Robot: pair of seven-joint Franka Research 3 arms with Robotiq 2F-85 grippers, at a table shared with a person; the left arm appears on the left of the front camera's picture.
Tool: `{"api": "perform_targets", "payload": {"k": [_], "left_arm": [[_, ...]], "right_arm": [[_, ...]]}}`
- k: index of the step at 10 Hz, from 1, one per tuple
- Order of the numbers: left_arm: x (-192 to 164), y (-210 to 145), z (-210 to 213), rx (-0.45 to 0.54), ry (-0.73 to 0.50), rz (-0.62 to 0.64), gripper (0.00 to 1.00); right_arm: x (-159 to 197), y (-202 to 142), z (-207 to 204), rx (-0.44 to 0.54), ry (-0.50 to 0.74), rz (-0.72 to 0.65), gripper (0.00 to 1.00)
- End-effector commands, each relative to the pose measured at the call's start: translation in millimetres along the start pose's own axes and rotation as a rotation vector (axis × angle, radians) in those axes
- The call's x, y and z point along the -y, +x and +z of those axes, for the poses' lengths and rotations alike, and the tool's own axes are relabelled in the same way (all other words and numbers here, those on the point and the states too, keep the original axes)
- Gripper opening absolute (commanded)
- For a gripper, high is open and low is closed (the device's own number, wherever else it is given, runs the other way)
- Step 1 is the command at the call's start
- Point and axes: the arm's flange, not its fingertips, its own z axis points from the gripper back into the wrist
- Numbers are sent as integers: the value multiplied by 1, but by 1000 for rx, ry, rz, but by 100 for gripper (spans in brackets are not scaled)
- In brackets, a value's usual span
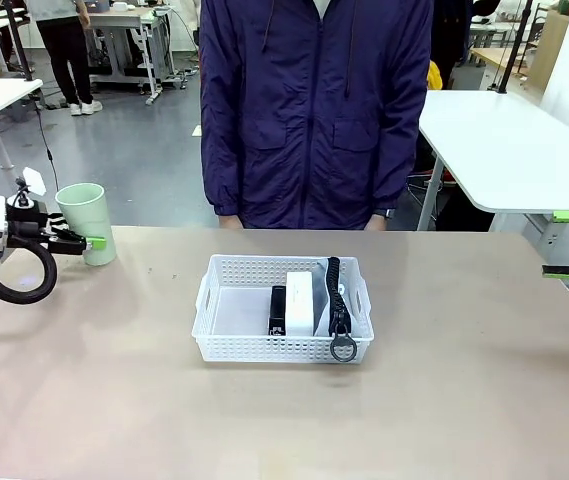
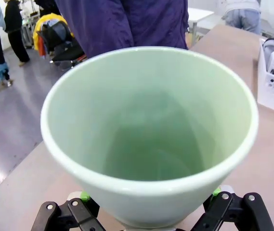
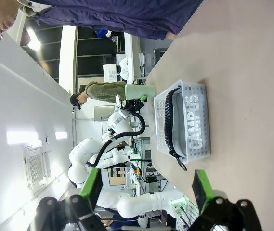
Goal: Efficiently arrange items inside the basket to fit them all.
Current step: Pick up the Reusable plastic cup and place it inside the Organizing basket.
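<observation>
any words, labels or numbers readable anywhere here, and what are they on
"AMPUS": large white letters on the grey pouch, read through the lattice wall of the basket in the right wrist view; a first letter is hidden by the wall's edge.
White box, stapler and green cup: no print can be made out.

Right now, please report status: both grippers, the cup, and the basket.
Left gripper around cup, cup on table. Right gripper open, empty, at table's edge. Basket holds pouch, box, stapler. Path clear.
</observation>
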Motion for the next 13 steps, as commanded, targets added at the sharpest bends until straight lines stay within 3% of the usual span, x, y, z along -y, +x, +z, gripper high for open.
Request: {"api": "perform_targets", "payload": {"k": [1,4,9,10,11,12,13], "left_arm": [[7,1,5,70,-7,-17,100],[8,8,12,139,-53,3,100],[6,8,9,124,-75,35,100],[6,9,9,121,-85,52,42],[6,9,9,118,-80,54,42],[7,9,12,124,-72,50,0],[9,11,15,134,-73,49,37]], "right_arm": [[-5,-1,1,-1,6,-11,100],[-5,-1,1,-1,6,-11,100],[-5,-1,1,-1,6,-11,100],[-5,-1,1,-1,6,-11,100],[-5,-1,1,-1,6,-11,100],[-5,-1,1,-1,6,-11,100],[-5,-1,1,-1,6,-11,100]]}}
